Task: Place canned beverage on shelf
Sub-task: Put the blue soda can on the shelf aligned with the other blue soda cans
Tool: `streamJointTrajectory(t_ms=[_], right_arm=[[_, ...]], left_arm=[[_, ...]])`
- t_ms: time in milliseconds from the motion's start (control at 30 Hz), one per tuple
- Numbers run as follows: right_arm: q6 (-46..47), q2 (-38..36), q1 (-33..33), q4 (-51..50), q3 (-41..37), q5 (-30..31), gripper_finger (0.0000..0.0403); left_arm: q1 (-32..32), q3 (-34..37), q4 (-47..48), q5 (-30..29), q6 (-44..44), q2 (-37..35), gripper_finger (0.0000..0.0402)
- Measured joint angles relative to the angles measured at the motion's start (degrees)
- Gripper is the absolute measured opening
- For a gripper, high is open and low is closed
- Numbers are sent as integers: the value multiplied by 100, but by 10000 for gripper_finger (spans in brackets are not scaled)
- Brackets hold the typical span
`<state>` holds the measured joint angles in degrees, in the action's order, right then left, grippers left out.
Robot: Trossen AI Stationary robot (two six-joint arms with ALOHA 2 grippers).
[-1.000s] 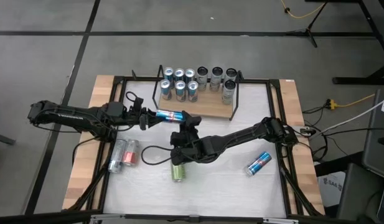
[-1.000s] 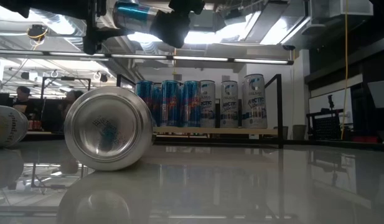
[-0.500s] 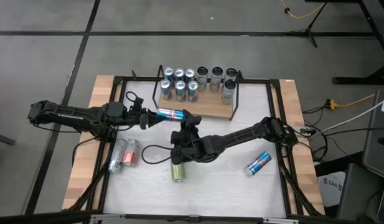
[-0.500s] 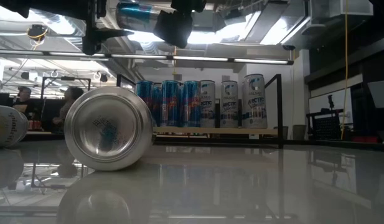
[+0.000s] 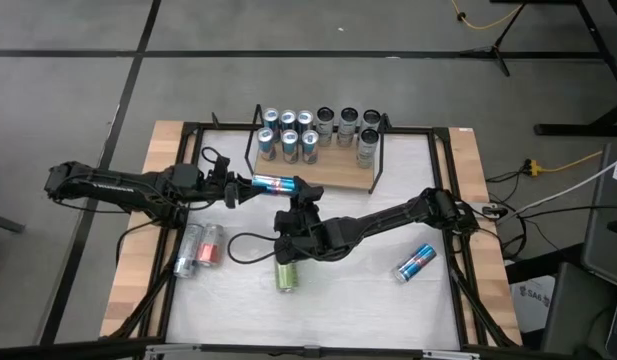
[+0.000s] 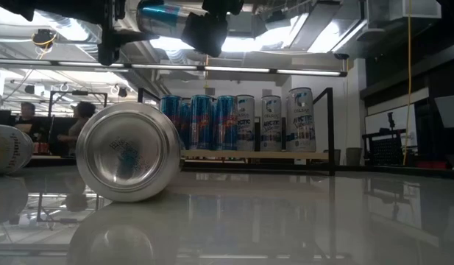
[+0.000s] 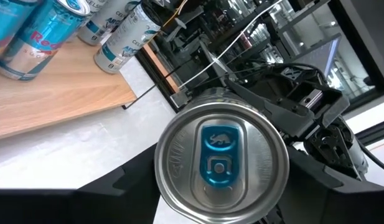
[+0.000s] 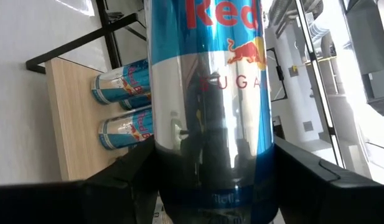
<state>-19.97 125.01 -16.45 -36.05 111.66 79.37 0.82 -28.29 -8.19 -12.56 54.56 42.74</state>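
A blue and silver can hangs level above the table, just in front of the shelf, with a gripper at each end. My left gripper reaches in from the table's left and is shut on the can's top end, whose lid fills the left wrist view. My right gripper comes from the near side and is shut on the can's other end. Several cans stand upright on the shelf's wooden board. My left gripper pinches the can's side wall just behind the top rim between its two fingers. They come level from the table's left and lie along the can. My right gripper pinches the can's lower body between its two fingers. They come level from the near side and lie across the can, which is clear of the table.
A green can lies near the table's middle, its silver end large in the low view. A silver-grey can and a reddish can lie at the left, and a blue can lies at the right. A black frame borders the table.
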Motion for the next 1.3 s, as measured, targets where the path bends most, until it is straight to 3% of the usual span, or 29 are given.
streamJointTrajectory(t_ms=[233,1133,1300], right_arm=[[5,-4,0,0,0,-35,239],[18,-4,0,-9,2,-196,240],[-1,-4,7,44,12,-342,280]], left_arm=[[0,1,0,-14,-5,-2,216],[0,7,15,-17,40,0,211],[2,7,21,19,14,8,211]])
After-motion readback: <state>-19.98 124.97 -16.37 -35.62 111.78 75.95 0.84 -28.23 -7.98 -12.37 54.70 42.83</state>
